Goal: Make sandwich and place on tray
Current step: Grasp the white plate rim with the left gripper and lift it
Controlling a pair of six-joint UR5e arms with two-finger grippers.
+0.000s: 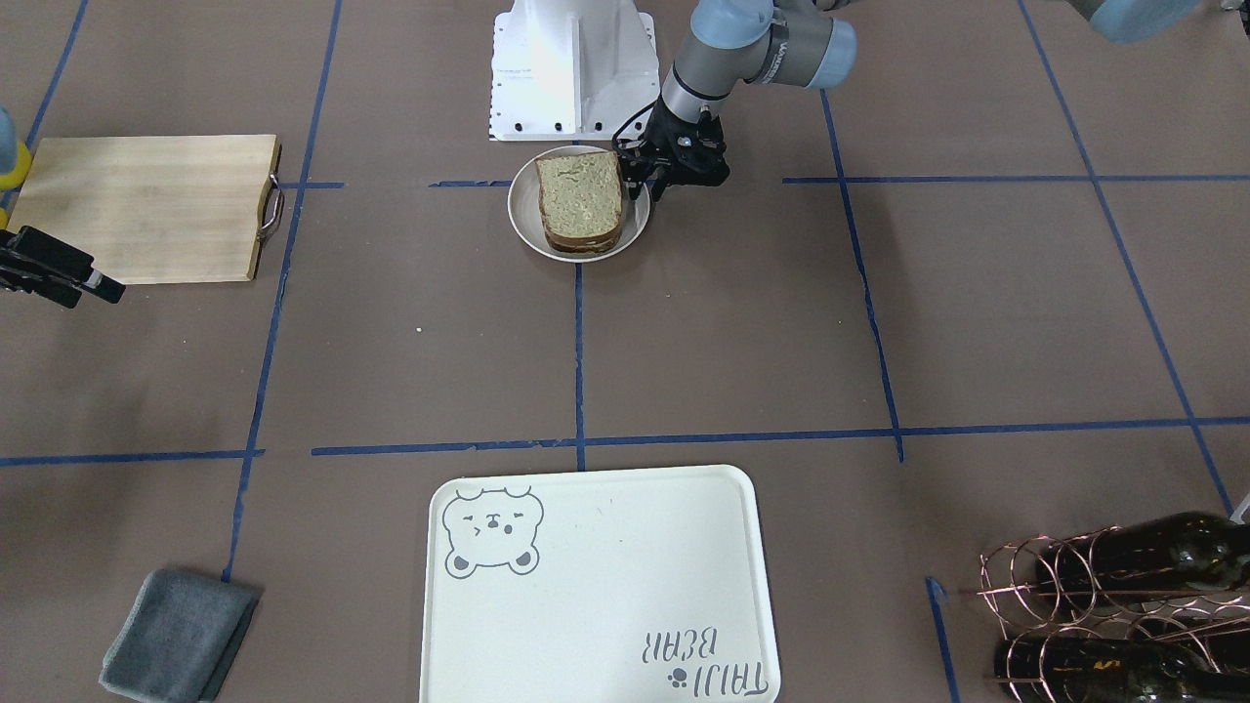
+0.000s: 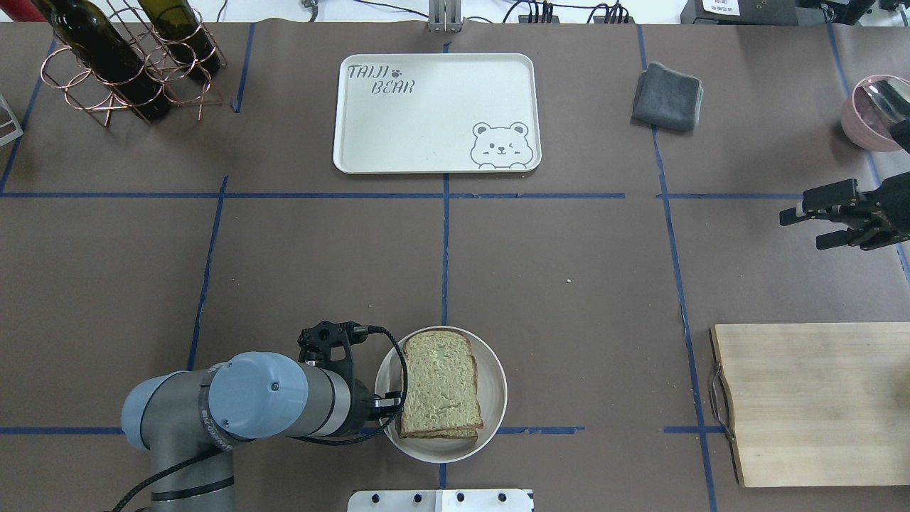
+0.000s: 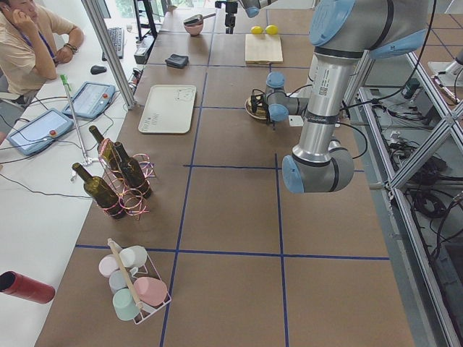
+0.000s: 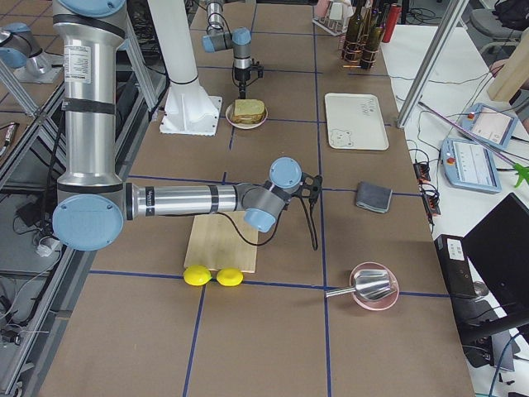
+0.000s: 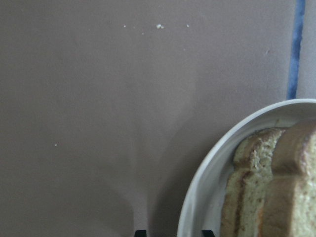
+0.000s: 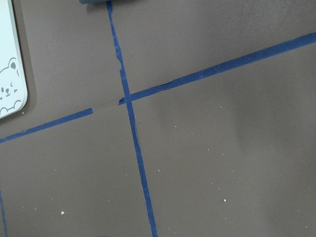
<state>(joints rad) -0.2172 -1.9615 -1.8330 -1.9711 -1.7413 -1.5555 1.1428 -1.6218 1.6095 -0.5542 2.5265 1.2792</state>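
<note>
Tray (image 2: 434, 121), cream, bear-printed: we log it on the desk (image 2: 569, 284), at the side across from the robot. Round plate (image 2: 494, 398): robot's side, well apart from the tray. Sandwich (image 2: 439, 384): flat on that plate. Left hand (image 1: 646, 181): fingers parted, gripping nothing, just beside the plate's rim. Right hand (image 2: 800, 230): spread, empty, well apart from both.

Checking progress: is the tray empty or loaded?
Empty. The tray shows only its print; the sandwich sits on the round plate.
</note>
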